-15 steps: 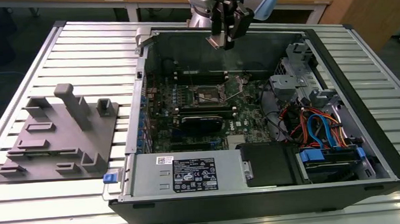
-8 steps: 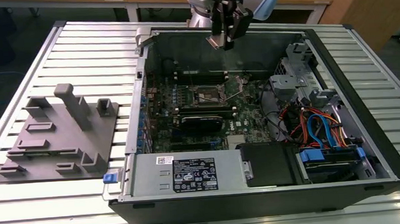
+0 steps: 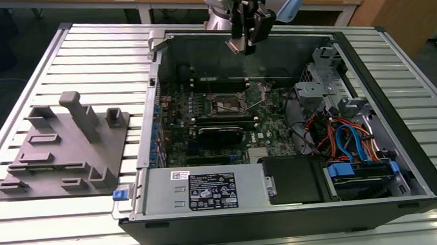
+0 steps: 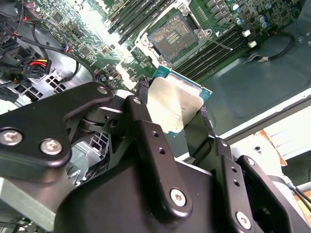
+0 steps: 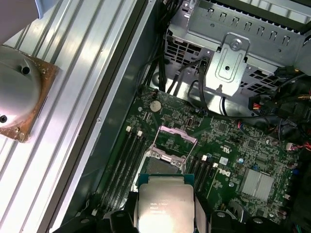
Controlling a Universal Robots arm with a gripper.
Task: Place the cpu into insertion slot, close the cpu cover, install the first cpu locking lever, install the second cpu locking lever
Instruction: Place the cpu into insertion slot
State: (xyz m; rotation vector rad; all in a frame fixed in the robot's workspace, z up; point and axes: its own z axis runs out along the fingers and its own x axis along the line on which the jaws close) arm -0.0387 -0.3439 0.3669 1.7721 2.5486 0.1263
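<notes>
Holding the cpu (image 4: 177, 104) by two opposite edges, my gripper (image 4: 174, 110) is closed only as far as the chip is wide, with a black finger pressed against each side. I can see the chip's dull silver top in both wrist views. In the exterior view the gripper (image 3: 245, 44) hangs high over the far end of the open computer case (image 3: 363, 66), well apart from the green board below. The insertion slot (image 5: 163, 165) sits on that board with its dark centre bare, and the cpu has not reached it. The cpu cover (image 5: 177, 133) stands tilted up at one edge of the slot. A grey parts fixture (image 3: 58, 162) rests on the slatted worktop (image 3: 98, 56), on the exterior view's left of the case.
</notes>
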